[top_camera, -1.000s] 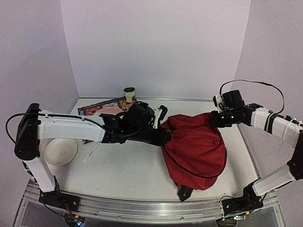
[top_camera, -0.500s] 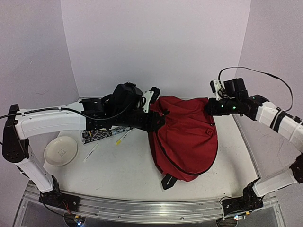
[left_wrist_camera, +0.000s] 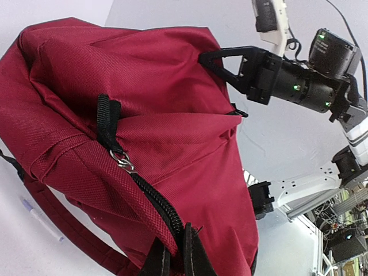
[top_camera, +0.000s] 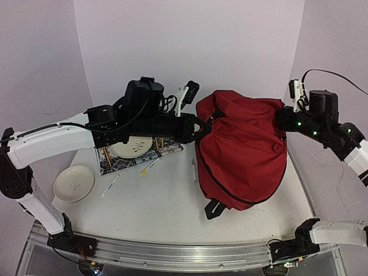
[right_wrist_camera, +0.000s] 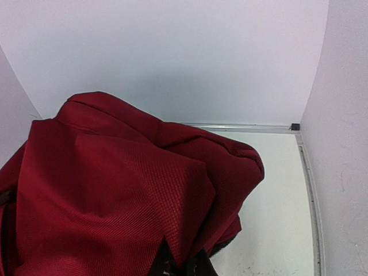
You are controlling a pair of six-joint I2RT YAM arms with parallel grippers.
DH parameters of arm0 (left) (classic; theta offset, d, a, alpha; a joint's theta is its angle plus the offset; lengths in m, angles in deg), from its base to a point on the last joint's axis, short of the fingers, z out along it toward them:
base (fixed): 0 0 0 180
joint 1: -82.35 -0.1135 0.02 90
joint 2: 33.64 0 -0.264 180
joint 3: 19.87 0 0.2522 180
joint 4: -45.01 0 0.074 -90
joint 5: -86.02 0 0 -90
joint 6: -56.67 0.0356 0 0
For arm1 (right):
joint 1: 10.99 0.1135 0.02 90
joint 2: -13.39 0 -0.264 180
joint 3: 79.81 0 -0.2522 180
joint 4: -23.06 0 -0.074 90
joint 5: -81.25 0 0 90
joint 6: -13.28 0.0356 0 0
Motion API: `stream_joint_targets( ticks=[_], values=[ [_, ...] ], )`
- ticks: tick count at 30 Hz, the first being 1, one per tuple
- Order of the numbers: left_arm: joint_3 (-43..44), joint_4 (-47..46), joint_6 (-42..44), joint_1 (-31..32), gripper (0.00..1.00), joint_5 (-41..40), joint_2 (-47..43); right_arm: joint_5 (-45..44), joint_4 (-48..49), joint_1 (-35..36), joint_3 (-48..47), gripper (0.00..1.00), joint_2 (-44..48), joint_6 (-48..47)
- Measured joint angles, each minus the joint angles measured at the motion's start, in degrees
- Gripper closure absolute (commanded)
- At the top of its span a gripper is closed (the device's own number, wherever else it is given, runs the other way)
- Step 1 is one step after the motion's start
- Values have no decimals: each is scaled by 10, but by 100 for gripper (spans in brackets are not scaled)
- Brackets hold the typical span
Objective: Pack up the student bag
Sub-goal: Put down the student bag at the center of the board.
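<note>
Both arms have risen since a second ago. The student bag, which lay slumped on the table, now hangs between them over the table's right half. My left arm has swung up and back, uncovering a plate on a patterned mat and a few pens.

The left gripper is clamped on the bag's top edge. The left wrist view shows its jaws pinched together on the red fabric right by the zip. The right gripper is nipped shut on a fold at the opposite upper corner, and its own camera shows red cloth running down into its closed tips. The bag's lower end droops close to the table with a black strap end trailing. I cannot tell whether that end touches.

I judge the bag soft and limp. It sags into a pouch between the two pinch points and holds no shape, and it looks light, likely near empty. The weave looks coarse enough not to slip, but a pinch on a single layer could creep. I would rather hold at the stitched zip edge or the black webbing loop, where the cloth is doubled, and keep both holds spread to hold the mouth open.
</note>
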Motion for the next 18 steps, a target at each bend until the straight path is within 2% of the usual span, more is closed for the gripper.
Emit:
stream_joint_targets(
  ticks=[5, 11, 18],
  values=[
    [4, -20, 6, 2, 100, 33, 10, -77, -38, 4, 7, 100, 11, -14],
    [9, -57, 6, 3, 100, 58, 76, -149, -62, -5, 35, 100, 19, -35],
    [5, -80, 0, 0, 100, 54, 170, -162, -68, -56, 112, 100, 1, -32]
  ],
)
